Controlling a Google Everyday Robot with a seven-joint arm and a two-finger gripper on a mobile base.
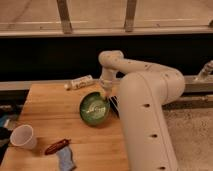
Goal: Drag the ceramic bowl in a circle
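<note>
The ceramic bowl [94, 109] is round, shallow and glossy green with a darker rim. It sits on the wooden table [45, 120] near its right edge. My gripper [105, 95] comes down from the white arm [145, 110] onto the bowl's far right rim and touches it there. The arm's bulk covers the table's right side.
A white paper cup [23, 136] stands at the front left. A small white bottle [80, 81] lies at the table's back edge. A red-brown object [57, 146] and a blue item [66, 160] lie at the front. A dark low wall runs behind the table.
</note>
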